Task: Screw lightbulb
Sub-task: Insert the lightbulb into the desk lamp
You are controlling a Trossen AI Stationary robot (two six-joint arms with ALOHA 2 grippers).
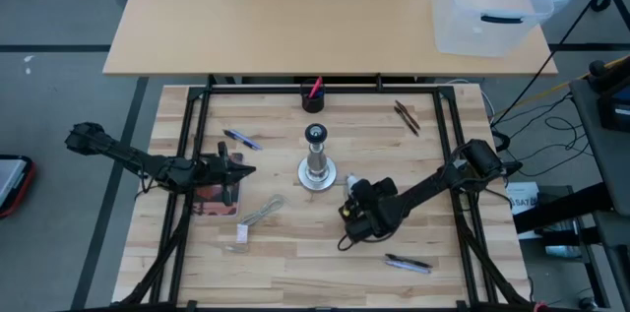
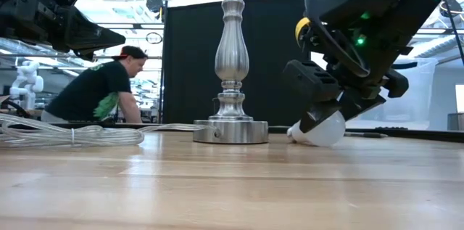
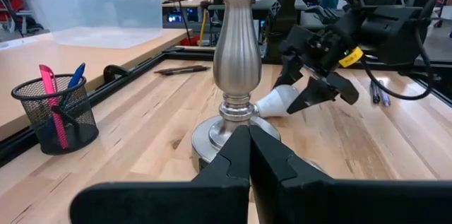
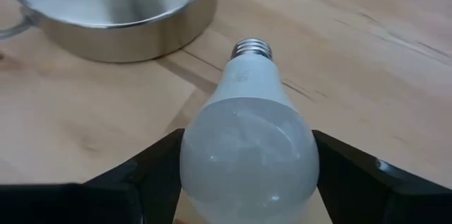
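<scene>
The small frosted white lightbulb [image 4: 247,150] lies on its side on the pale wooden plank surface [image 1: 295,263], its silvery screw base pointing toward the round disc foot of the silvery metal socket stand [image 1: 316,162] and lying just beside that foot. The right gripper [image 1: 351,197] is low over the bulb, its dark fingers [image 4: 152,164] apart, one on each side of the round globe; whether they press against the glass cannot be told. In the low view the globe [image 2: 321,129] rests on the surface under this gripper, near the stand's foot. The left gripper [image 1: 236,170] hangs above the surface on the stand's other side, its fingers [image 3: 233,164] closed together on nothing, pointing at the stand's post. A black mesh pen cup [image 3: 56,114] stands at the far edge, and a bundle of clear cable [image 2: 72,136] lies near the left arm.
</scene>
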